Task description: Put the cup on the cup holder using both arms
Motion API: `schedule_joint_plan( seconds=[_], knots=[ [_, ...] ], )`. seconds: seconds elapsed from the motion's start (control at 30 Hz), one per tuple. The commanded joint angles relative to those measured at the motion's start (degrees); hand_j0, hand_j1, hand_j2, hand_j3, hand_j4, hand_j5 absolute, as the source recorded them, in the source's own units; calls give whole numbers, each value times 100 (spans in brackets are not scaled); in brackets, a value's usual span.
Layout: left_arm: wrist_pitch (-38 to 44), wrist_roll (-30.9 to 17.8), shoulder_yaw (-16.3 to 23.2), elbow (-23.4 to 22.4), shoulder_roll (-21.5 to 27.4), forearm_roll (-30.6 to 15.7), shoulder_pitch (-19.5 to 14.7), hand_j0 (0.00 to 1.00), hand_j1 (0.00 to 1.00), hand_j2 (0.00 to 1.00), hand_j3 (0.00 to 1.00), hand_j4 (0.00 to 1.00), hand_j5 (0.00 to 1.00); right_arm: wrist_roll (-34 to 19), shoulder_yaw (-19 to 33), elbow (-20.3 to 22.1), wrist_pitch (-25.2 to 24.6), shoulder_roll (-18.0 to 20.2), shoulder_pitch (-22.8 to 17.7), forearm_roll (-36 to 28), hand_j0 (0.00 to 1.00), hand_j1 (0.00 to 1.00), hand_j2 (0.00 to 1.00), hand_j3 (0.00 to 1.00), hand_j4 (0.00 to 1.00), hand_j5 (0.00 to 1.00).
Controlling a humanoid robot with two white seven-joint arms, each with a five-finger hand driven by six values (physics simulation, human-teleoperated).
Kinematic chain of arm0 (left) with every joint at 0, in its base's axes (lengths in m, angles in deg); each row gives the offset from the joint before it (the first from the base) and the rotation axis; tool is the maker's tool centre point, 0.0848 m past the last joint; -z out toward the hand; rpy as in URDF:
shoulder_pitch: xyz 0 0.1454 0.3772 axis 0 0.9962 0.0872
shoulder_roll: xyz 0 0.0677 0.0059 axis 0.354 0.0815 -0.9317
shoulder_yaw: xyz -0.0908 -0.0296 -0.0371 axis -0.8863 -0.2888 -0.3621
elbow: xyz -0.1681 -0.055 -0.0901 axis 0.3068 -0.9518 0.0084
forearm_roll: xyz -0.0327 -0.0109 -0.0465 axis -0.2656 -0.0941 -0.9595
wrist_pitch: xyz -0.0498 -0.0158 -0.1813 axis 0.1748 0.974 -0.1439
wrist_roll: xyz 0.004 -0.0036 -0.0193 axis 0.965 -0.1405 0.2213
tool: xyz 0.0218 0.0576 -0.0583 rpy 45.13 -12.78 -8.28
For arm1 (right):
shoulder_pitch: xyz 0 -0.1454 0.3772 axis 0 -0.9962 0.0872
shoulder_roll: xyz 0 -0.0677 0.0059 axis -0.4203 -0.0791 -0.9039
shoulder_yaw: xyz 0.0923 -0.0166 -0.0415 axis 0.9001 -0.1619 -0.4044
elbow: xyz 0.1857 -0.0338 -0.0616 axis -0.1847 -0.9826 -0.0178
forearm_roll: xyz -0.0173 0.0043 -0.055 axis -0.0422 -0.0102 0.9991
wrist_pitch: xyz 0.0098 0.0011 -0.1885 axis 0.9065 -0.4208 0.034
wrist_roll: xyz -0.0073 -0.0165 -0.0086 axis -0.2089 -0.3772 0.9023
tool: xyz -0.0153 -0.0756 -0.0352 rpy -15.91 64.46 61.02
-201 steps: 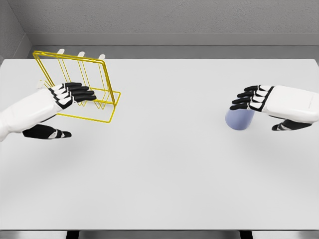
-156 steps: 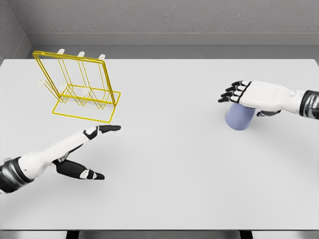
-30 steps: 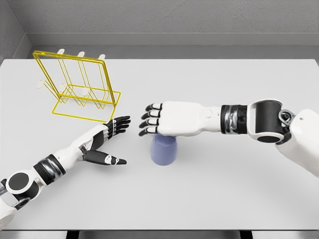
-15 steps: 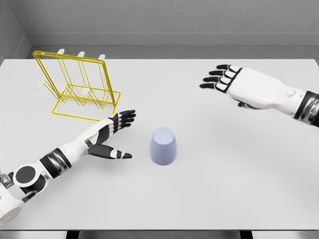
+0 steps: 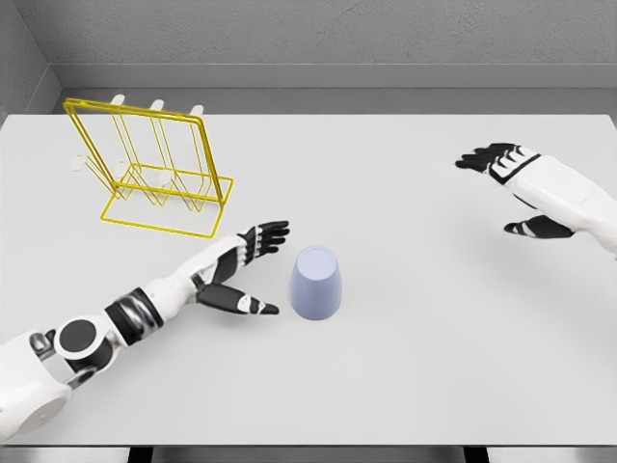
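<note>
From the head view, the lavender cup (image 5: pixel 315 282) stands upside down on the white table (image 5: pixel 405 367), near the middle. The left hand (image 5: pixel 241 271) lies just left of the cup, fingers spread wide and holding nothing, not touching it. The right hand (image 5: pixel 525 188) hovers well apart at the far right, fingers relaxed and empty. The yellow wire cup holder (image 5: pixel 154 166) stands at the far left.

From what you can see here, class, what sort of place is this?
Probably a simulated test bench: a plain white table against bare grey walls, holding only a yellow wire cup holder and a lavender cup.
</note>
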Motion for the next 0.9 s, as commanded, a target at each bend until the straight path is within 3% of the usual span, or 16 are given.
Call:
schedule_joint_plan(
  seconds=[0.0,0.87],
  knots=[
    [0,2,34,15,-65,-2,0,100,100,100,100,100,100,0,187,-18,-13,-57,0,-57,100,100,100,100,100,100],
    [167,2,289,-38,-540,-2,-264,100,100,100,100,100,100,0,310,18,-13,-66,-79,-65,100,100,100,100,100,100]
  ],
)
